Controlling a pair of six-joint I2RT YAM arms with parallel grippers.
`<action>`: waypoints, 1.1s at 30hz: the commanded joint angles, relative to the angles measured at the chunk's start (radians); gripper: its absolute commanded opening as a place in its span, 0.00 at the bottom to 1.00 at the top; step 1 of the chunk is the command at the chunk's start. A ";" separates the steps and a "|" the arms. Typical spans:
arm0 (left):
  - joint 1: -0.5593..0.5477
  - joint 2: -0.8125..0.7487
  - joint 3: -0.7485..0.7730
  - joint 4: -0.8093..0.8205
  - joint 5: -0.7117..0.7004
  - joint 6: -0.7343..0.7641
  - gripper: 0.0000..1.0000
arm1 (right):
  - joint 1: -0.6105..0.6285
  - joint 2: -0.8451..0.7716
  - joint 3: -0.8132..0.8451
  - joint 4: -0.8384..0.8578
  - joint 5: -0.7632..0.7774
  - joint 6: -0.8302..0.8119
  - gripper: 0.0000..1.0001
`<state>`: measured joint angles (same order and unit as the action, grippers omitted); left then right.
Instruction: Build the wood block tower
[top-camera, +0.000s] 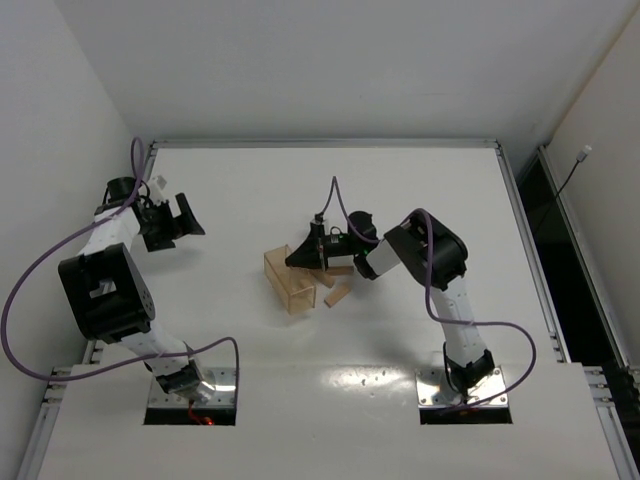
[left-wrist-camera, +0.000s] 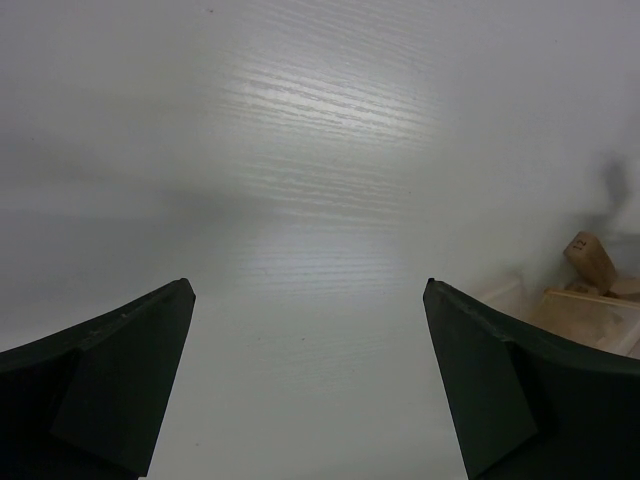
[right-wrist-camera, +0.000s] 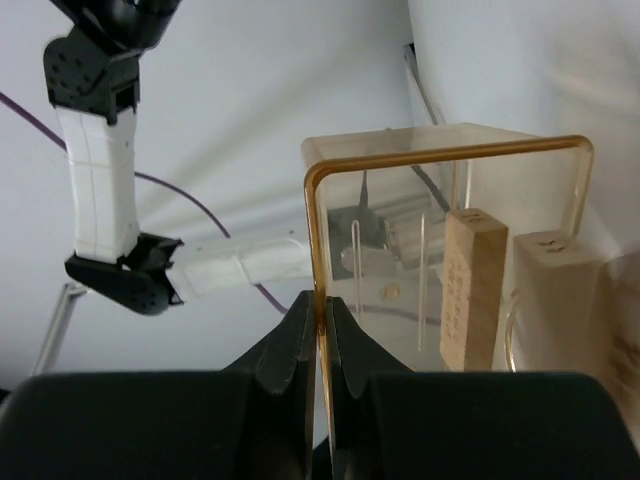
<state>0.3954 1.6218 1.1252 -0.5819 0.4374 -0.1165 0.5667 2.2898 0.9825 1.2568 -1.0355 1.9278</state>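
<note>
Left end effector (top-camera: 186, 218): jaws spread wide, nothing between them, poised over table (top-camera: 400, 180) at left side, well apart from blocks. Right end effector (right-wrist-camera: 320, 322): jaws closed, pinching thin wall of translucent orange tray (top-camera: 283, 272) at table centre. Wood blocks (top-camera: 337, 293): at least 2 lying loose on table just right of tray, near right end effector. Right wrist view: 2 blocks seen through tray wall; inside or behind tray, cannot tell.
</note>
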 joint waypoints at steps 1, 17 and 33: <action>0.013 -0.005 0.010 0.014 0.003 0.005 1.00 | 0.016 -0.062 0.019 0.334 0.109 0.258 0.00; 0.013 -0.005 0.010 0.014 0.003 0.014 1.00 | 0.044 -0.082 0.044 0.449 0.224 0.404 0.00; 0.013 -0.040 -0.010 0.048 0.021 0.005 1.00 | -0.016 -0.233 0.257 0.143 -0.154 -0.122 0.00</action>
<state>0.3954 1.6211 1.1225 -0.5751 0.4400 -0.1127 0.5865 2.1712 1.1904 1.2556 -1.0428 1.9587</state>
